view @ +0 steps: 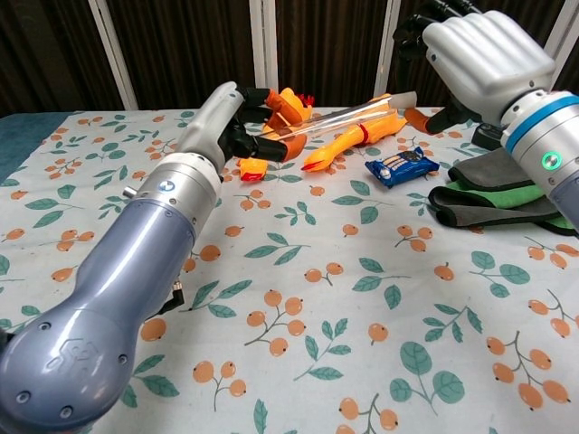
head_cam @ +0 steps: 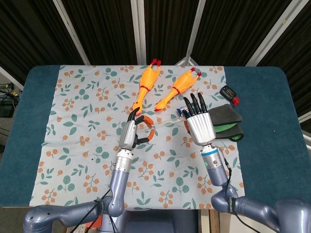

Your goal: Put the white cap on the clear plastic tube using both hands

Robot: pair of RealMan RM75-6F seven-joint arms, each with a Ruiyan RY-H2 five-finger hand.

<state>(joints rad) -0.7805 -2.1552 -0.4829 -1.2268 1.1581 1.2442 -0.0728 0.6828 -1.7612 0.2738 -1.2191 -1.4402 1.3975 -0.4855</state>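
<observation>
The left hand (view: 237, 113) grips the clear tube (view: 339, 117); the right hand (view: 475, 54) hovers beside its tip, grip unclear. A skewed approach could knock the tube aside.
</observation>
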